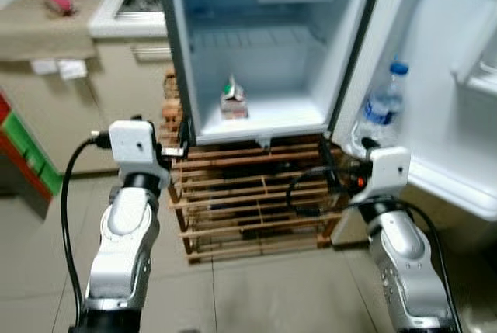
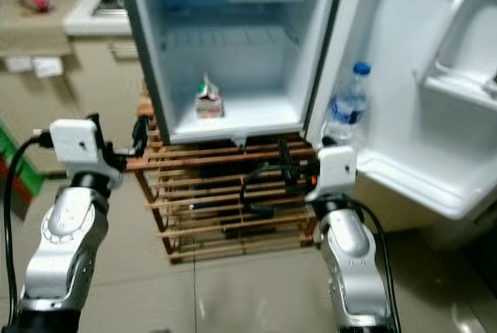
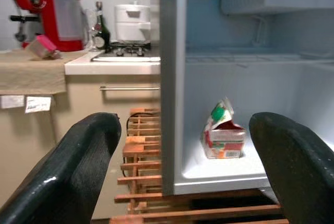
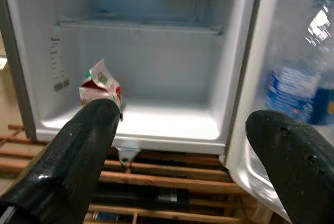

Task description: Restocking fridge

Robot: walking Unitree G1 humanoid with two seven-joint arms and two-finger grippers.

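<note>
Here, a small fridge (image 1: 256, 46) stands open on a wooden slatted rack (image 1: 248, 201), a red-and-green carton (image 1: 233, 98) on its floor and a blue-capped water bottle (image 1: 384, 104) in the door shelf. The left end effector (image 3: 182, 177) and right end effector (image 4: 182, 166) hover before it, fingers spread, holding nothing. A red appliance (image 3: 49, 12) sits on the worktop (image 3: 112, 65).

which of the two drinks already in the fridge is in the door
The water bottle with the blue cap; it stands in the door shelf, while the small carton sits on the fridge floor inside.
</note>
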